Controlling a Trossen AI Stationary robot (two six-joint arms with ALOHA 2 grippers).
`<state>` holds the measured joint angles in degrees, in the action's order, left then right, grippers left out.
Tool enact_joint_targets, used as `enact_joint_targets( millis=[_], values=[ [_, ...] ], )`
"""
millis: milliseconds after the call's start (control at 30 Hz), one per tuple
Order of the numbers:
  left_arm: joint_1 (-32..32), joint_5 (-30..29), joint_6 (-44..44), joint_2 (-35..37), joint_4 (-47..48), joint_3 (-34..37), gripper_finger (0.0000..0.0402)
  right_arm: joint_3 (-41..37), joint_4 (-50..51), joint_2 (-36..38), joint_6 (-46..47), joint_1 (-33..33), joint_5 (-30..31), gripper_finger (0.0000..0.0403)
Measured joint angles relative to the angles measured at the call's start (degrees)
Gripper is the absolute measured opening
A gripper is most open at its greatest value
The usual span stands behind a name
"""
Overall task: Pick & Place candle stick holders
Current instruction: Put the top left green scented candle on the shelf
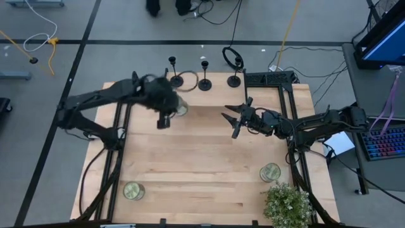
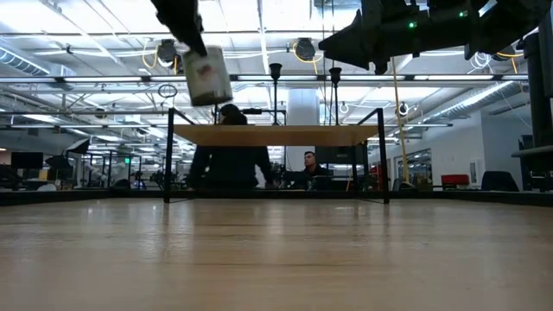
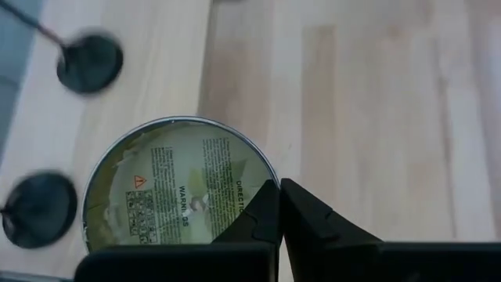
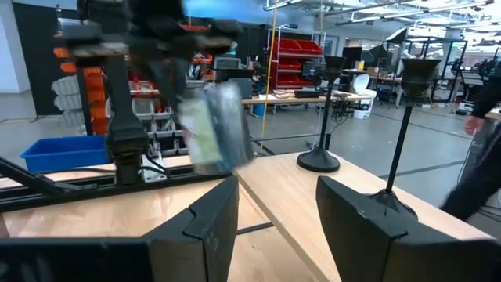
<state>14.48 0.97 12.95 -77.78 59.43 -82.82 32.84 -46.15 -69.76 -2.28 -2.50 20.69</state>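
The table (image 1: 202, 152) is the largest thing here: a pale wooden slab of glued planks, smooth and matte, framed by black rails. On it the left arm reaches toward the far edge, and the left gripper (image 1: 166, 113) carries a jar (image 3: 180, 184) clear of the surface; the low view shows the jar hanging in the air, tilted, its fingers pinching it at the rim or side. It is clear glass with greenish contents and a printed label on its base, probably fairly heavy and slick. The right gripper (image 4: 274, 207) hovers over the middle of the table with its jaws spread and nothing between them, pointing sideways toward the left arm. Two more jars (image 1: 133, 190) stand near the front corners, well apart, with a small leafy plant (image 1: 288, 204) beside the right one. The holders (image 1: 205, 81) stand in a row at the far edge, three of them, just beside each other but not touching: each has a round flat base, a thin upright stem and a small cup on top, all in dull black that looks like metal. They are likely light, stiff and not fragile, but top-narrow and easy to tip if knocked sideways. The stem seems the best place to grip, low and near the base so the holder does not swing, with the fingers closing squarely across it; the flat base offers little to grasp from above, and the cup is small and may slip.
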Motion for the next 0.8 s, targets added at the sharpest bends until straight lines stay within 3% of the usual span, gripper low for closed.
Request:
enact_joint_targets(
  millis=[133, 300, 800],
  values=[
    [7.5, 5.4, 3.7, -4.4, 1.5, -1.7, 0.0004, 0.0, 0.1, 0.0, 0.0, 0.0, 0.0, 0.0164],
    [13.6, 7.2, 5.1, -6.4, 2.6, -2.1, 0.0007, 0.0, 0.1, 0.0, -0.1, 0.0, 0.0, 0.0162],
    [18.1, 9.4, 11.0, -6.7, 0.1, -2.0, 0.0008, 0.0, 1.1, 0.0, -0.5, 0.0, 0.0, 0.0162]
  ],
)
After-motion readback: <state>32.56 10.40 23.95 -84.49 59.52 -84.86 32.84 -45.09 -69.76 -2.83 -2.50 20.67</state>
